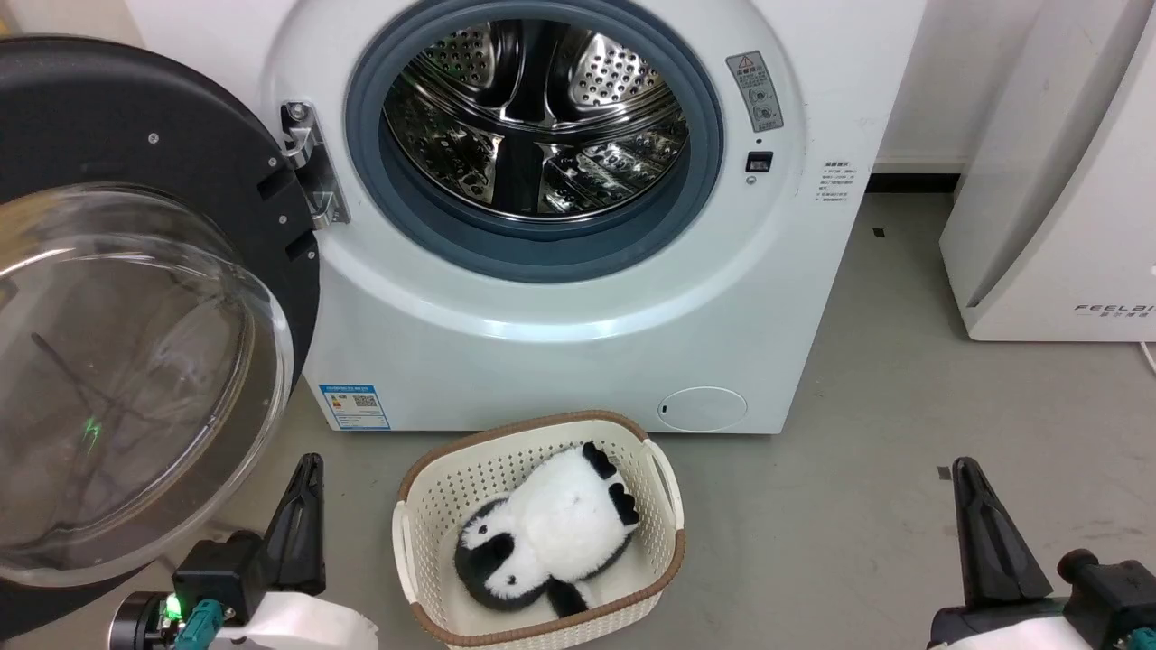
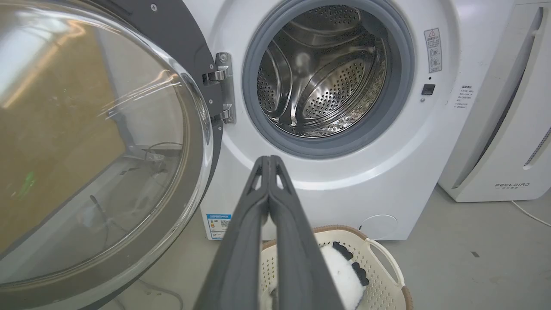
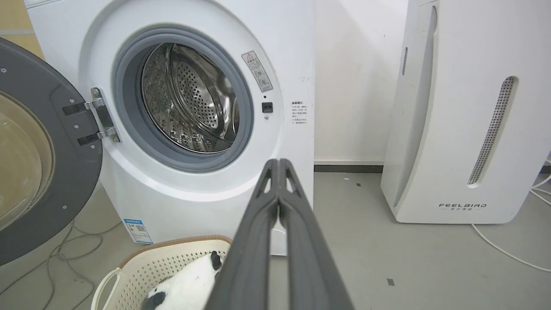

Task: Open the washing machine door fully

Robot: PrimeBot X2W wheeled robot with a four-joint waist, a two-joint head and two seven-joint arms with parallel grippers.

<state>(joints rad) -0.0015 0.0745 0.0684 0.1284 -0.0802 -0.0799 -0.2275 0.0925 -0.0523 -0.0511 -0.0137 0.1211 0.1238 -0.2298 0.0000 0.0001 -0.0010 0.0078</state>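
The door [image 1: 108,117] stands swung wide open at the washer's [image 1: 560,352] left, hanging on its metal hinge [image 1: 312,162], with the glass bowl [image 1: 126,379] bulging outward. The steel drum [image 1: 537,117] is exposed inside the grey gasket [image 1: 704,171]. On the floor [image 1: 903,406], just in front of the washer, sits a cream basket [image 1: 470,474] with a panda plush [image 1: 551,528] lying in it. The left pincer [image 2: 269,160] is clenched on nothing, fingers pressed together, low near the door's lower edge. The right pincer [image 3: 279,162] is likewise clenched and empty, well right of the basket. A white appliance [image 1: 1057,226] stands at the washer's right.
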